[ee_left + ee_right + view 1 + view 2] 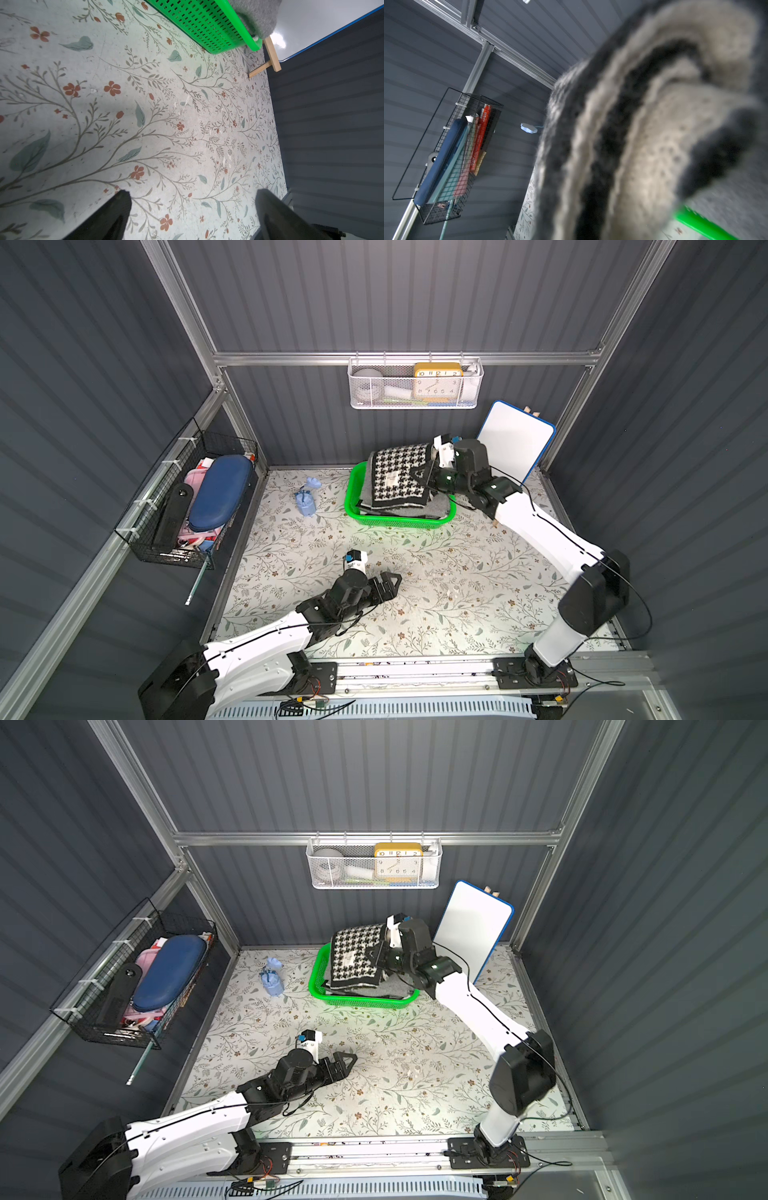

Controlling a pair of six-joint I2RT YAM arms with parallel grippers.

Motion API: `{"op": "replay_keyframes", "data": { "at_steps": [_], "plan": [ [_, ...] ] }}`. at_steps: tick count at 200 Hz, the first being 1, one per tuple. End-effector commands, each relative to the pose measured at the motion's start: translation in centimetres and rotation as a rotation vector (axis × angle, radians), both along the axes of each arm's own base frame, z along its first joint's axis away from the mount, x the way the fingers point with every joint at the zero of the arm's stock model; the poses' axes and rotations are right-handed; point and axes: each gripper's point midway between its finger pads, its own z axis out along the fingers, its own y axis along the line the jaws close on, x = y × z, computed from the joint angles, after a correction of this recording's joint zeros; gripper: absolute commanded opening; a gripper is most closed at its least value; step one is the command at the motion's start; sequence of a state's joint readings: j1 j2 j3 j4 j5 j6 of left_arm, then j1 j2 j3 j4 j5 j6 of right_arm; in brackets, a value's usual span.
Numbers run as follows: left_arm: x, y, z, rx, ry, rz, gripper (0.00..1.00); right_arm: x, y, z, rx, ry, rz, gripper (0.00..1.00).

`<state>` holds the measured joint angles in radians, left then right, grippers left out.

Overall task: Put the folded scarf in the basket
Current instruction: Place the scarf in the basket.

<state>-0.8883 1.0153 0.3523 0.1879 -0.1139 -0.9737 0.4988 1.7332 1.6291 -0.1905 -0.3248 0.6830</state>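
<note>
One step left, likely — right gripper (420, 480) is pinching the folded scarf (395, 472), lying tilted in the basket (399, 522), at its three-o'clock edge, needing only release, while left gripper (395, 578) is idling wide at six o'clock.

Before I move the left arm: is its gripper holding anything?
No, the left gripper stands open above the floral tabletop with nothing between its jaws.

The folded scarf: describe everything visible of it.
The folded scarf is a fuzzy knit, black-and-white houndstooth on top with a small pale label, plain grey in the layers beneath. It lies stacked in several folds in the green basket, tilted, far end raised above the rim. A grey corner overhangs the rim. The right pincer is shut on its edge.
</note>
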Motion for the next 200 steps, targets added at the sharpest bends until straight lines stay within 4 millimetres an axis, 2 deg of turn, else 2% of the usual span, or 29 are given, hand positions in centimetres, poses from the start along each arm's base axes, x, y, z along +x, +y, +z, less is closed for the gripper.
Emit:
{"op": "replay_keyframes", "data": {
  "at_steps": [1, 10, 19, 36, 60, 70, 85, 101, 124, 148, 169, 178, 186, 200],
  "plan": [
    [0.2, -0.7, 0.2, 0.003, -0.031, -0.04, 0.98, 3.5, 0.6, 1.3, 0.107, -0.016, -0.025, 0.0],
    [0.3, -0.9, 0.2, 0.01, -0.034, -0.044, 0.98, 4.8, 0.2, 0.1, 0.11, 0.013, -0.052, 0.0],
    [0.4, -1.0, 0.1, 0.019, -0.035, -0.049, 0.98, 6.2, -0.6, -1.9, 0.107, 0.06, -0.085, 0.0],
    [0.5, -1.3, -0.1, 0.024, -0.035, -0.06, 0.99, 8.0, -2.3, -6.9, 0.082, 0.176, -0.125, 0.0],
    [0.5, -1.3, -0.6, 0.038, -0.03, -0.066, 0.99, 8.2, -4.2, -13.8, 0.005, 0.336, -0.14, 0.0],
    [0.5, -1.4, -0.7, 0.041, -0.031, -0.068, 0.99, 8.0, -4.9, -15.8, -0.043, 0.377, -0.142, 0.0],
    [0.6, -1.5, -0.9, 0.045, -0.026, -0.068, 0.99, 7.6, -5.8, -17.5, -0.117, 0.404, -0.153, 0.0],
    [0.7, -1.6, -1.1, 0.046, -0.018, -0.069, 0.99, 7.8, -6.6, -18.1, -0.173, 0.397, -0.169, 0.0],
    [0.7, -1.9, -0.8, 0.032, -0.016, -0.07, 0.99, 8.4, -7.2, -17.9, -0.237, 0.369, -0.173, 0.01],
    [0.9, -1.8, -0.2, 0.03, -0.027, -0.061, 0.99, 8.6, -7.5, -17.5, -0.288, 0.363, -0.16, 0.07],
    [0.9, -1.7, 0.2, 0.028, -0.035, -0.058, 0.99, 8.5, -7.5, -17.2, -0.301, 0.357, -0.153, 0.22],
    [0.9, -1.7, 0.5, 0.029, -0.035, -0.056, 0.99, 8.3, -7.6, -16.9, -0.308, 0.357, -0.148, 0.34],
    [0.9, -1.6, 0.7, 0.028, -0.035, -0.054, 0.99, 8.0, -7.8, -16.3, -0.312, 0.35, -0.144, 0.46],
    [0.9, -1.6, 1.6, 0.018, -0.045, -0.052, 0.99, 7.4, -7.8, -14.9, -0.314, 0.326, -0.133, 0.55]
  ]
}}
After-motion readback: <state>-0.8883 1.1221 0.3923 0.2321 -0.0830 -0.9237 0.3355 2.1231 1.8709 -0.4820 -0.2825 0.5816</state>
